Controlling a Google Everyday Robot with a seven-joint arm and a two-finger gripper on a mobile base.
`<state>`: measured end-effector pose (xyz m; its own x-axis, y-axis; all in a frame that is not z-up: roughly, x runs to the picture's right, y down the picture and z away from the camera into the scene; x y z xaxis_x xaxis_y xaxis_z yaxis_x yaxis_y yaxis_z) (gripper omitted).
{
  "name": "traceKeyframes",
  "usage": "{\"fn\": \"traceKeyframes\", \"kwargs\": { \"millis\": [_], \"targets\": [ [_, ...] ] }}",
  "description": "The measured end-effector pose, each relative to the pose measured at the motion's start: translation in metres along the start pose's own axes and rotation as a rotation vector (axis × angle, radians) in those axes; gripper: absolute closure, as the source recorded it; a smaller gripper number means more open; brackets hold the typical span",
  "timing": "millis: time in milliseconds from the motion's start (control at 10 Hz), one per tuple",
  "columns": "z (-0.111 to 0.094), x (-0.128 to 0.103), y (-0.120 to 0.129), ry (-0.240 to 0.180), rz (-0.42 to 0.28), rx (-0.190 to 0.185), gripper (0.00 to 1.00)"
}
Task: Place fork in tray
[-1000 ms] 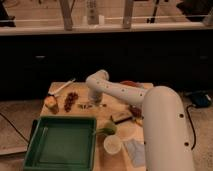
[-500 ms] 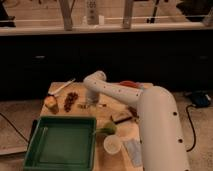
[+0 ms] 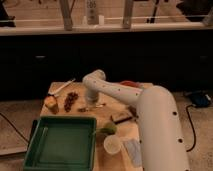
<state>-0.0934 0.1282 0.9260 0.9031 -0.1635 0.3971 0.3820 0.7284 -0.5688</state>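
The claw (image 3: 88,106) is seen pressed together low on the worktop (image 3: 75,113), and the fork (image 3: 96,106) seems to be pinched in it, not yet lifted. The fork has yet to be carried over and let go in the tray (image 3: 65,120). Nothing is seen inside the green tray, and the white cup (image 3: 112,145) beside it looks empty too.

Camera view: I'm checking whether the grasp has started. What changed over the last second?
The gripper, down at the small slim silver metal fork on the table, went from open to shut; whether it holds the fork is unclear. The arm barely shifted. The large green plastic tray and white cup stayed put.
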Motion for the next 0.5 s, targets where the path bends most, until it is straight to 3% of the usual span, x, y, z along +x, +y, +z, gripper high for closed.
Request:
{"fn": "traceKeyframes", "kwargs": {
  "millis": [500],
  "targets": [
    [0.0052,0.0004,-0.0043,-0.010,-0.006,-0.027,1.00]
  ]
}}
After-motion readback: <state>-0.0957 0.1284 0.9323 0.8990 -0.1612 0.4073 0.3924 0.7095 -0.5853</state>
